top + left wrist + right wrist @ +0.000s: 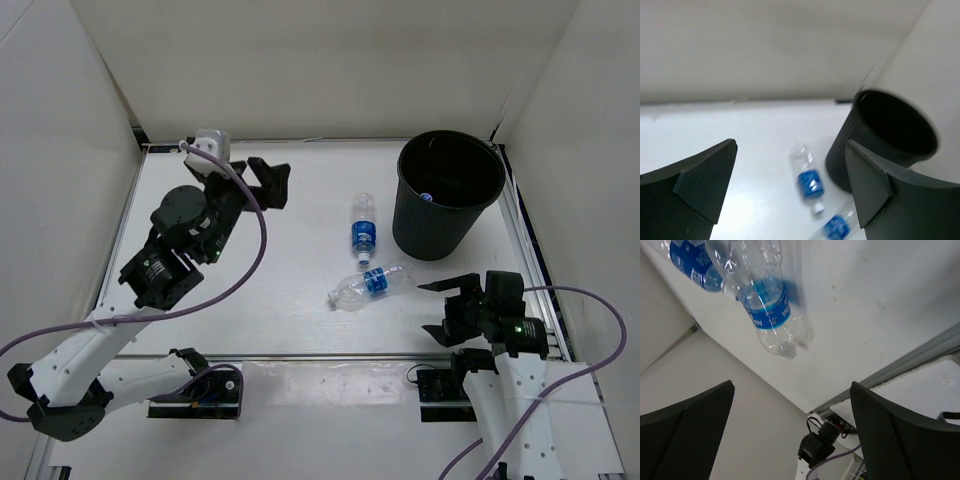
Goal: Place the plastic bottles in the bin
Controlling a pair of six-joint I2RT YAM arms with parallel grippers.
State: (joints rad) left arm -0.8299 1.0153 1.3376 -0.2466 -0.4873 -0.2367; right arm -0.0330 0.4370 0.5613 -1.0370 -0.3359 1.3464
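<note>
White tabletop [300, 330], white walls on three sides.

Top view: bin [430, 235] stands upright at far right. Something blue is inside it, can't tell what. Two clear blue-label bottles lie on the table just left of the bin. Far bottle [364, 232]: long axis runs far-to-near, cap toward me. Near bottle [370, 284]: diagonal, cap near-left, base end seems to point far-right toward the bin. Far bottle's cap is just beside it. Left gripper [268, 182] hovers far-left, jaws spread, empty. Right gripper [440, 307] sits just right of the near bottle, jaws spread, empty.

Left wrist: blurry. Both bottles and the bin are ahead, nothing between my fingers.

Right wrist: near bottle fills the view, rounded base at the end nearest me.

My read: near bottle is the right gripper's pick. Roll the wrist so the jaws straddle the long axis at the label, not end-on. Thin plastic looks slick and crushable, so close gently and clear the rim before releasing.
</note>
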